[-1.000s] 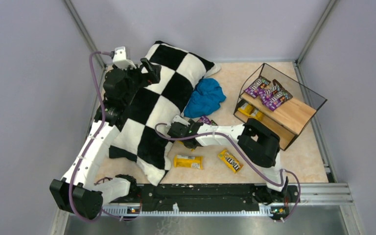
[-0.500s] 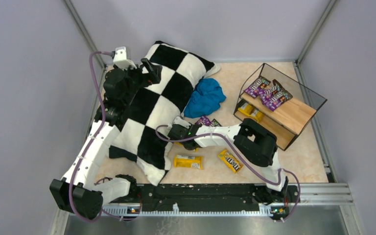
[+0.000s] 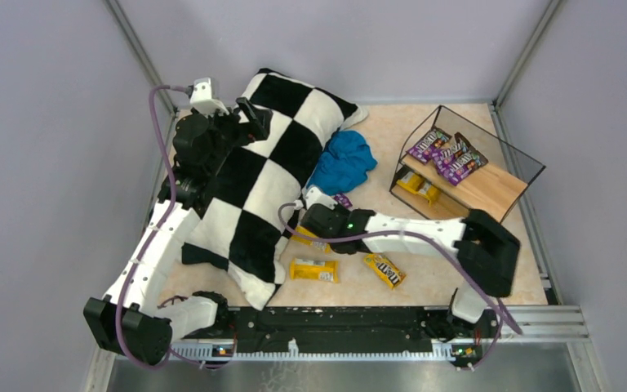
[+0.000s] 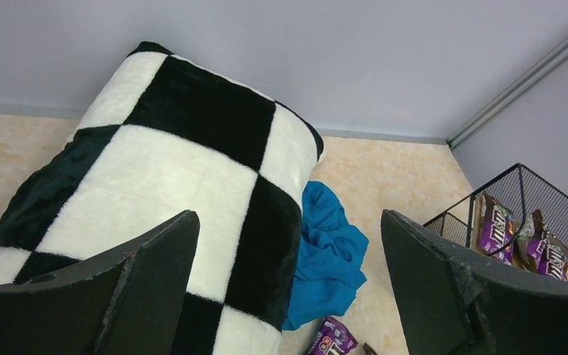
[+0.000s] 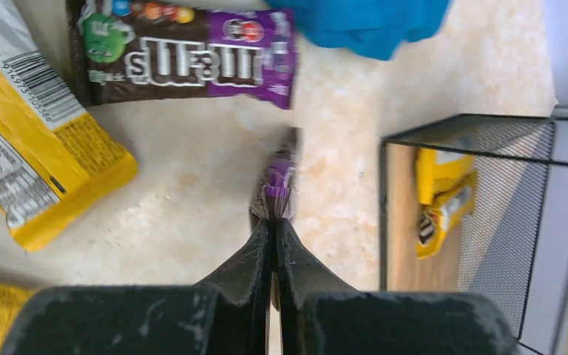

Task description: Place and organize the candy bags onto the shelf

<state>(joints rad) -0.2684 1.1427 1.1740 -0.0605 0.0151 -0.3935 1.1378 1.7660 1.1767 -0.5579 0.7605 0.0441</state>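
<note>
My right gripper is shut on the edge of a purple candy bag, which it holds edge-on just above the floor. In the top view this gripper is below the blue cloth. Another purple-brown bag and a yellow bag lie flat nearby. Two more yellow bags lie near the front. The shelf at the right carries purple bags on its top board and two yellow ones on the lower board. My left gripper hangs open over the pillow, holding nothing.
A black-and-white checkered pillow covers the left half of the floor. A crumpled blue cloth lies between it and the shelf. The shelf's black wire frame stands close to the right of the held bag.
The right gripper's jaws have closed onto the purple bag, and the right arm's elbow has swung out to the right. The left arm has not moved.
</note>
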